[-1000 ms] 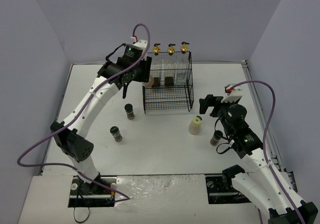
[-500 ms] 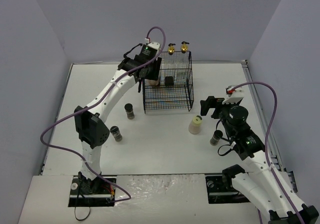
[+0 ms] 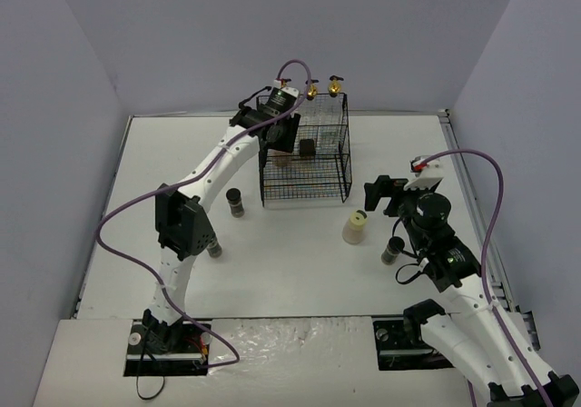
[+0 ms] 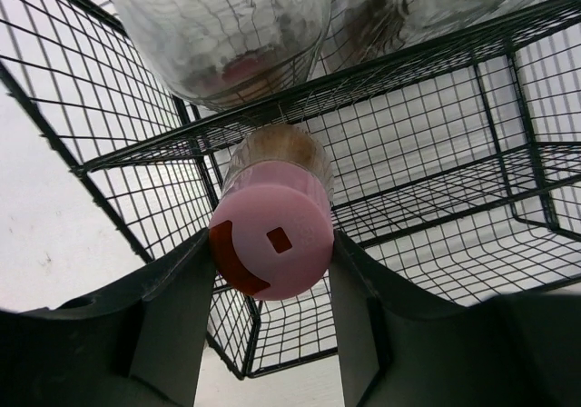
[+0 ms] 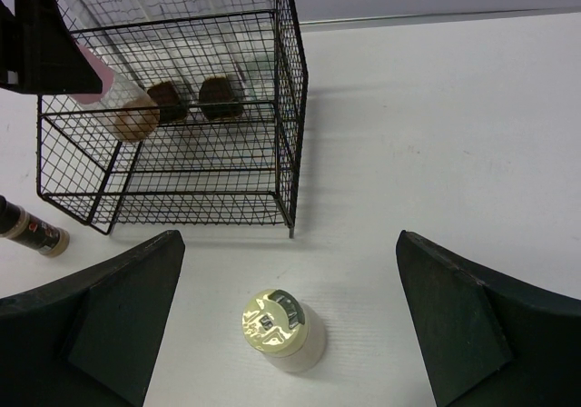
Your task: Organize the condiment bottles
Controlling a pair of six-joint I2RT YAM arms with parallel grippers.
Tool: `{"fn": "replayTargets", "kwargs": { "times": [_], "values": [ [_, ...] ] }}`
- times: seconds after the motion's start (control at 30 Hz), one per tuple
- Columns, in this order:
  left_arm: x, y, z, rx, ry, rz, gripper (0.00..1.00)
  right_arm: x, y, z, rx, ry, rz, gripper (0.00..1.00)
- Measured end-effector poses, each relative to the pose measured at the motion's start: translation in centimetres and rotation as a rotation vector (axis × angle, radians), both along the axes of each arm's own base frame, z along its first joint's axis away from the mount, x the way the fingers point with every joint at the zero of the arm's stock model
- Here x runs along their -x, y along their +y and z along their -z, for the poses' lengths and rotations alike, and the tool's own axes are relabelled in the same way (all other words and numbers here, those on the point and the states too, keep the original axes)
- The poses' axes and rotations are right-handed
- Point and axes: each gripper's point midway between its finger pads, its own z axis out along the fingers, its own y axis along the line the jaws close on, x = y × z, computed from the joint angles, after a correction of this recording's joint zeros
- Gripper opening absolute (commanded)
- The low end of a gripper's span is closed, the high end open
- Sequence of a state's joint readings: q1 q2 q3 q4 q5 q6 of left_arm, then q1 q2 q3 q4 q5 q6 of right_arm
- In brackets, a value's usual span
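Left wrist view shows what top external mostly hides: left gripper clamped on the pink-capped jar, its far end under the upper shelf of the wire rack; right wrist view shows right gripper spread wide, cream-capped jar standing free below, between its fingers.

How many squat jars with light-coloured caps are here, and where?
2. The pink-capped jar is held in the jaws of the left gripper, at the wire rack. The cream-capped jar stands on the table in front of the rack. None seems hidden.
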State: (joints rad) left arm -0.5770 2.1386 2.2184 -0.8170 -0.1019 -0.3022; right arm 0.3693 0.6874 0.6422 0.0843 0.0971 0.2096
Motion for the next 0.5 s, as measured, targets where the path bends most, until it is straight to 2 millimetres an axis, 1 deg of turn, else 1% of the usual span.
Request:
{"fn": "replayTargets", "kwargs": {
  "times": [0.1, 0.17, 0.33, 0.4, 0.5],
  "values": [
    [-0.1, -0.1, 1.7, -0.014, 0.032, -0.007, 0.32, 0.0, -0.1, 0.0, 0.001, -0.001, 0.004, 1.0],
    [-0.3, -0.3, 2.6, -0.015, 0.043, -0.015, 0.39, 0.0, -0.1, 0.0, 0.001, -0.001, 0.008, 1.0],
    [-0.6, -0.5, 2.9, -0.006, 0.043, -0.028, 0.57, 0.0, -0.2, 0.1, 0.003, 0.002, 0.012, 1.0],
    [-0.8, -0.5, 3.0, -0.002, 0.039, -0.033, 0.66, 0.0, -0.3, 0.3, 0.004, 0.006, 0.013, 1.0],
    [-0.9, -0.6, 3.0, 0.004, 0.033, -0.039, 0.74, 0.1, -0.3, 0.6, 0.007, 0.014, 0.018, 1.0]
  ]
}}
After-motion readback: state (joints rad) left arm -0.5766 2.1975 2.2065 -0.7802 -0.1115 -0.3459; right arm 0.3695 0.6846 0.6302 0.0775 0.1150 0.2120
